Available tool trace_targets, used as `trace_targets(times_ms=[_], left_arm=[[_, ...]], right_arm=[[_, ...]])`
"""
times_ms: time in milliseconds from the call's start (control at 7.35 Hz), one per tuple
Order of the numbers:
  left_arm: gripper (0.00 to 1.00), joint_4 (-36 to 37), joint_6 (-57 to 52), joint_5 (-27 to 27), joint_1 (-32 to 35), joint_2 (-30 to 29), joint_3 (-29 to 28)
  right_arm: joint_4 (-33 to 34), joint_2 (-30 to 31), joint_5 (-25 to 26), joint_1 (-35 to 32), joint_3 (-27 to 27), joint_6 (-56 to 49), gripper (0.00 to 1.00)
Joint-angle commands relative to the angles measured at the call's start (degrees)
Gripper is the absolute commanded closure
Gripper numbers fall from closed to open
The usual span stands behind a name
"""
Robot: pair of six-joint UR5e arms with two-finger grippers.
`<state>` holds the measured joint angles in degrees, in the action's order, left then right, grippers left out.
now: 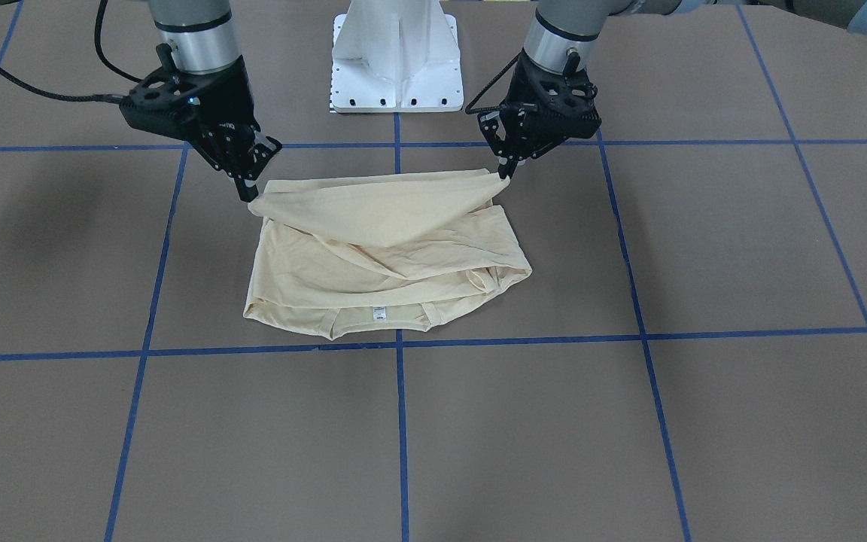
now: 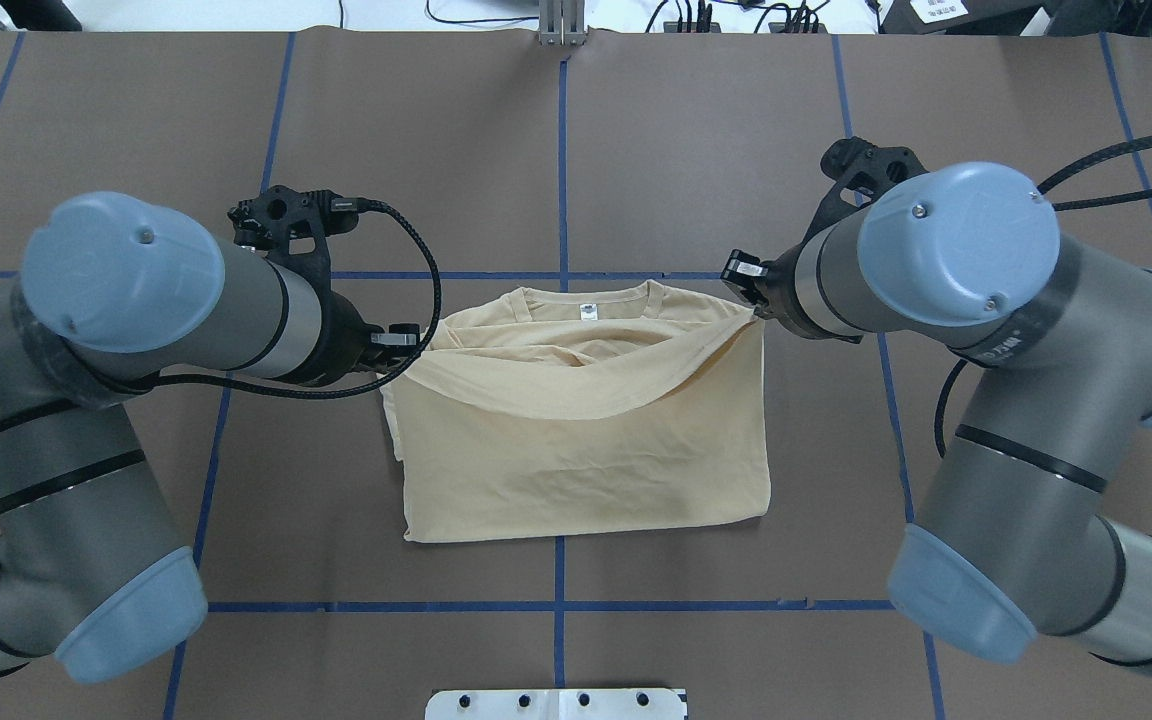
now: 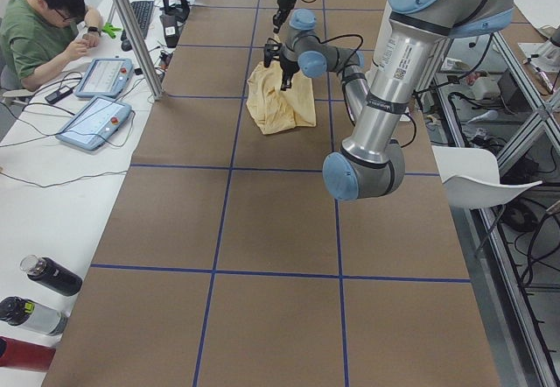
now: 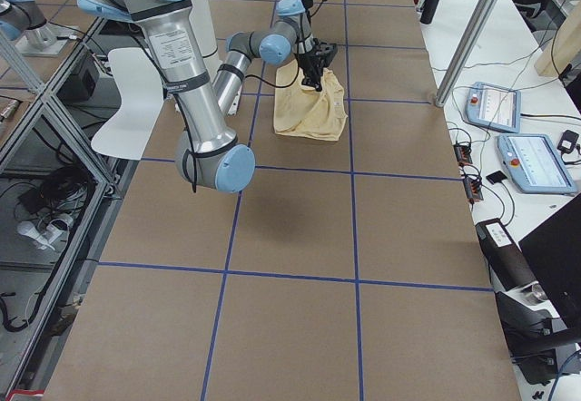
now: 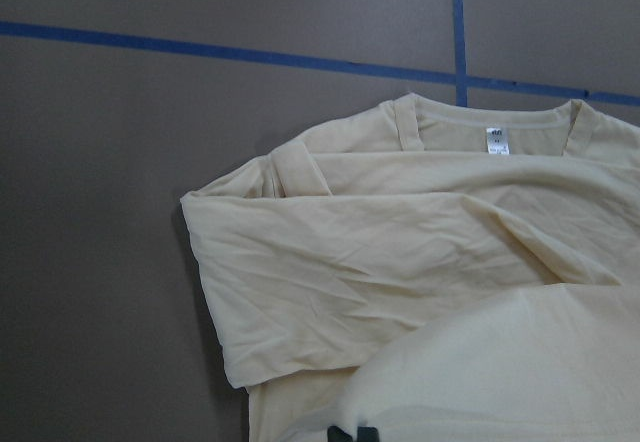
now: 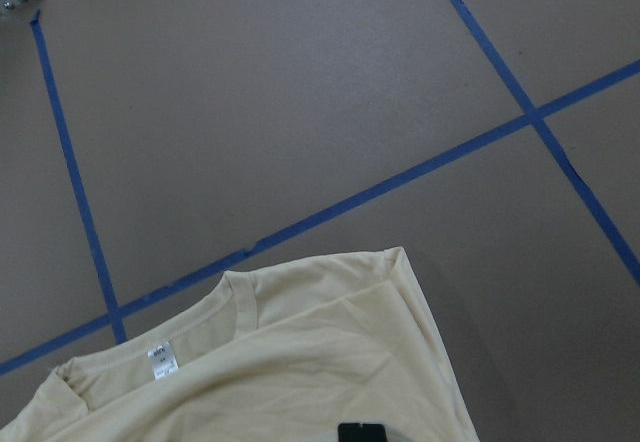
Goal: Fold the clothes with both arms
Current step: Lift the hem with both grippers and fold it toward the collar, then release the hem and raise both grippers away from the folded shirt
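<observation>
The pale cream-yellow shirt (image 1: 373, 263) lies on the brown table, its collar and white neck tag (image 1: 379, 312) on the side away from the robot. Both grippers hold its hem raised and stretched between them above the lower layers. My left gripper (image 1: 505, 178) is shut on one hem corner, my right gripper (image 1: 247, 194) on the other. From overhead, the raised fold of the shirt (image 2: 586, 460) sags away from the collar between the left gripper (image 2: 404, 342) and the right gripper (image 2: 751, 303). The wrist views look down on the shirt (image 5: 400, 232) and its collar (image 6: 230, 297). No print shows.
The white pedestal base (image 1: 396, 60) stands just behind the shirt on the robot's side. Blue tape lines (image 1: 400, 421) grid the brown table. A person (image 3: 39, 24) sits at a side table with control tablets (image 3: 92, 120) and bottles (image 3: 51, 275).
</observation>
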<state>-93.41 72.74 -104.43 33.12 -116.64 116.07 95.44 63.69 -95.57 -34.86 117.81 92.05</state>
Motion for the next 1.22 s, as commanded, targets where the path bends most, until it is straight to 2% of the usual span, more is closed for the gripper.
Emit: trace_targets(times_ms=[0, 408, 680, 816, 953, 1089], left_arm=[[1.0, -9.47, -0.76, 1.15, 0.99, -0.34, -9.5], [1.0, -17.23, -0.84, 4.57, 0.9, -2.7, -21.47], [1.0, -20.05, -0.93, 4.59, 0.9, -2.72, -23.78], [1.0, -20.15, -0.93, 4.5, 0.98, -2.8, -23.7], [0.2, -21.8, -0.93, 4.5, 0.99, -2.54, -23.61], [0.0, -23.65, -2.06, 4.24, 1.07, -2.02, -23.09]], right_arm=[[-10.07, -0.32, 0.12, -2.13, -10.36, -0.99, 1.0], [-17.2, -2.42, 0.39, -2.23, -22.06, -1.62, 1.0], [-19.77, -2.43, 0.39, -2.23, -24.46, -1.62, 1.0], [-19.77, -2.34, 0.39, -2.23, -24.47, -1.62, 0.84], [-19.6, -2.17, 0.82, -2.14, -24.47, -2.57, 0.01], [-19.77, -2.34, 0.83, -2.32, -24.03, -4.5, 0.0]])
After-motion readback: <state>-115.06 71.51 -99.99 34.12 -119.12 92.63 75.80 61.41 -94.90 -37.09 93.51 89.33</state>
